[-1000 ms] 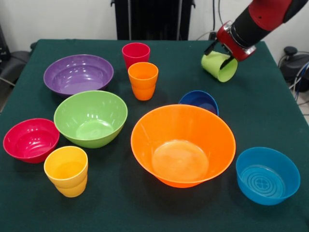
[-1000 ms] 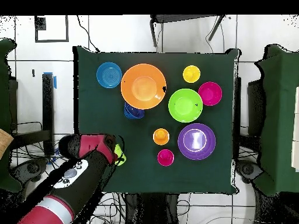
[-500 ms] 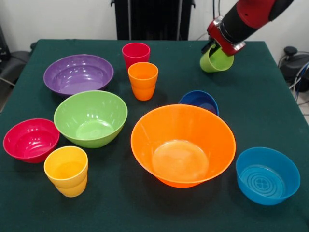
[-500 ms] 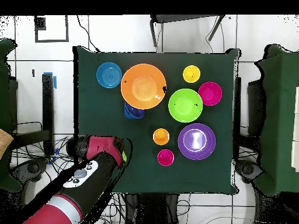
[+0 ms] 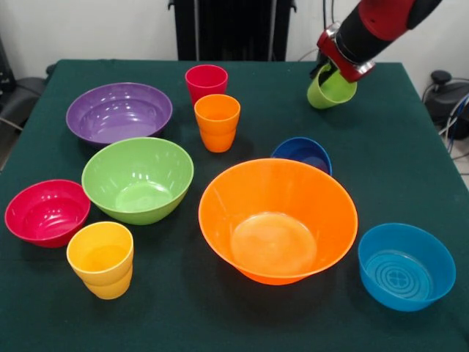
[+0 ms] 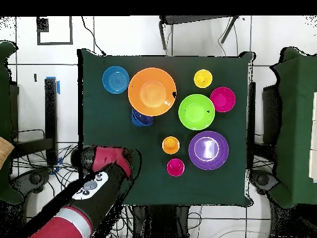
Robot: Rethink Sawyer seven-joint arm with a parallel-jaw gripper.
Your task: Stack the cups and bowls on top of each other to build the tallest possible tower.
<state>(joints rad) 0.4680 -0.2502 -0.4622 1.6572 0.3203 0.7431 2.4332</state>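
One light green cup (image 5: 330, 86) is hanging tilted in the clenched jaws (image 5: 333, 73), well behind the big orange bowl (image 5: 278, 220) on the table (image 5: 396, 147); levelling it before lowering would be helping.

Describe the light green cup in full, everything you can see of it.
The light green cup is a small tapered tumbler of glossy, plastic-looking material, plain in colour. It is off the table, held by the gripper at the far right part of the green cloth in the front view, well apart from the other cups and bowls. It hangs tilted, its open mouth turned up toward the arm, with the gripper shut on its rim. Only its side and part of the rim show. In the overhead view the arm hides it.
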